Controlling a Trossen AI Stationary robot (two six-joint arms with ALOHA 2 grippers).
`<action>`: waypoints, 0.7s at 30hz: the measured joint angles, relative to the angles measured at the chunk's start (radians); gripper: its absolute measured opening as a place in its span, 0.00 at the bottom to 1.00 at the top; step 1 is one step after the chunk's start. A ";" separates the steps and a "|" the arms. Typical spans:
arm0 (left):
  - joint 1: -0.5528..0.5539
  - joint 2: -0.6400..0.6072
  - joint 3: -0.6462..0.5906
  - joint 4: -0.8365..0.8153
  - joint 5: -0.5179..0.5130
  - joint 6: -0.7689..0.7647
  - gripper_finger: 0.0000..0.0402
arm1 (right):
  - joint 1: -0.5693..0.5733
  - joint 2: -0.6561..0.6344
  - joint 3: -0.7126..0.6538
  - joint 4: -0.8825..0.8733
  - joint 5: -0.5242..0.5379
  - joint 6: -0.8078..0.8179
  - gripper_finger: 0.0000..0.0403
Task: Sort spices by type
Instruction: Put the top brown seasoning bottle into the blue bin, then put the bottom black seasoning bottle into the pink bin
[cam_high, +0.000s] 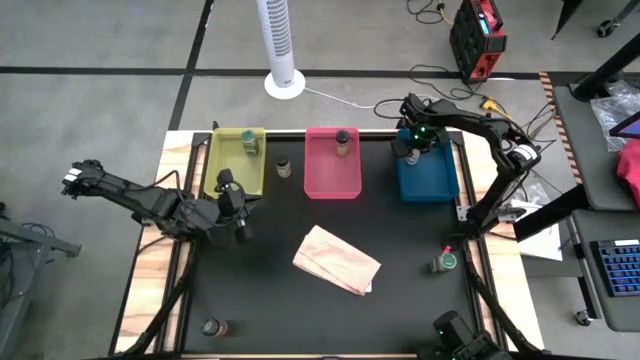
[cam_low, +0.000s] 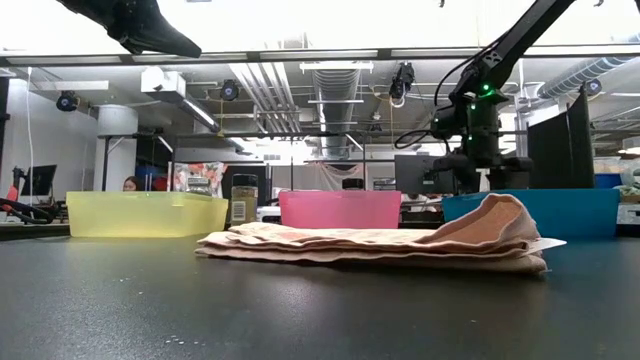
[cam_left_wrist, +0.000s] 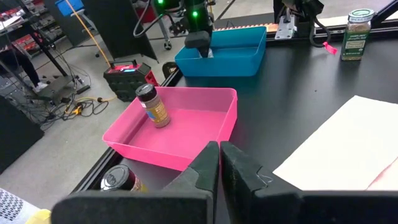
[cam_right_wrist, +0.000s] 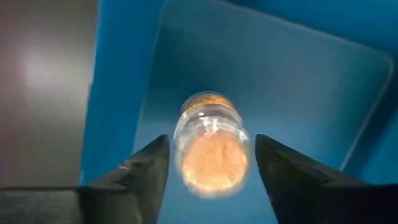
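My right gripper (cam_high: 412, 146) hangs open over the blue tray (cam_high: 428, 178). In the right wrist view a clear jar of pinkish-orange spice (cam_right_wrist: 213, 155) sits between my fingers with a narrow gap on each side. I cannot tell whether it rests on the tray floor. My left gripper (cam_high: 233, 207) is shut and empty, raised near the yellow tray (cam_high: 236, 165). One jar (cam_high: 250, 144) stands in the yellow tray and a brown one (cam_left_wrist: 154, 106) in the pink tray (cam_left_wrist: 186, 124). A dark-capped jar (cam_high: 284, 167) stands on the table between those trays. Two more jars stand at the right (cam_high: 445, 262) and near-left (cam_high: 213, 327).
A tan folded cloth (cam_high: 335, 259) lies flat in the middle of the black table, in front of the trays in the low view (cam_low: 400, 240). The three trays line the far edge. Bare tabletop lies near and left of the cloth.
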 joint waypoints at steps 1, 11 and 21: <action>0.000 0.000 0.000 0.000 0.000 0.000 0.00 | 0.000 0.000 0.000 0.006 0.001 -0.002 0.59; 0.000 0.000 0.000 0.000 -0.002 0.002 0.00 | 0.000 -0.031 0.032 -0.016 0.018 -0.042 0.69; 0.000 0.001 0.000 0.007 0.029 -0.083 0.00 | 0.137 -0.297 0.052 0.084 0.047 -0.024 0.63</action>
